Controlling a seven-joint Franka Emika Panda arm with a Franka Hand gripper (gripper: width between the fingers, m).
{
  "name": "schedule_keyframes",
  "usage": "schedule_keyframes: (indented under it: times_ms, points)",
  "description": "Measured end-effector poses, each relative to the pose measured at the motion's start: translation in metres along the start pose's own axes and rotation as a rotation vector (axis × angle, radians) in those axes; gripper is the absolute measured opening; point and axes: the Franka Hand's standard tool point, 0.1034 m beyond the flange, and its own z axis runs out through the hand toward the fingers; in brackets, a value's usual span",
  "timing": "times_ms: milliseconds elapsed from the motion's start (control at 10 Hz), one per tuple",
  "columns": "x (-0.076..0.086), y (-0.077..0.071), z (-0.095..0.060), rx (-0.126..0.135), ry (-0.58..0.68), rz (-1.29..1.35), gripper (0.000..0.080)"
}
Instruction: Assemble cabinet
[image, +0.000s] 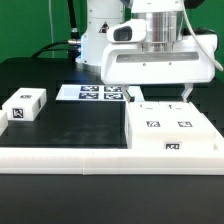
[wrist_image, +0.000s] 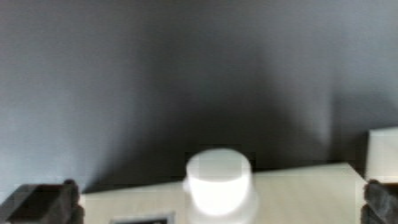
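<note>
The cabinet (image: 170, 130) is a large white box with square tags on its top and front, standing on the black table at the exterior view's right. My gripper (image: 160, 97) hangs just above its far edge with the fingers (image: 186, 95) spread wide and nothing gripped. In the wrist view the gripper (wrist_image: 210, 205) shows both dark fingertips (wrist_image: 39, 205) at the frame's corners, over the cabinet's pale top (wrist_image: 311, 195). A blurred white rounded post (wrist_image: 217, 180) rises between them, touching neither. A small tagged white block (image: 25, 105) lies apart at the exterior view's left.
The marker board (image: 95, 93) lies flat behind the table's middle. A long white border rail (image: 90, 155) runs along the front edge. The robot's white base (image: 100, 35) stands at the back.
</note>
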Motion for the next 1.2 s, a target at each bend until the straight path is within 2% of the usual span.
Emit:
schedule_keyframes:
  times_ms: [300, 700, 800, 1200]
  points:
    - [-0.001, -0.003, 0.014, -0.003, -0.004, -0.009, 0.0797]
    - [-0.001, -0.003, 0.014, 0.0, -0.002, -0.002, 0.0797]
    - [-0.001, 0.002, 0.015, -0.001, 0.007, -0.009, 0.0797]
    - [-0.002, -0.004, 0.019, -0.001, 0.003, -0.019, 0.0797]
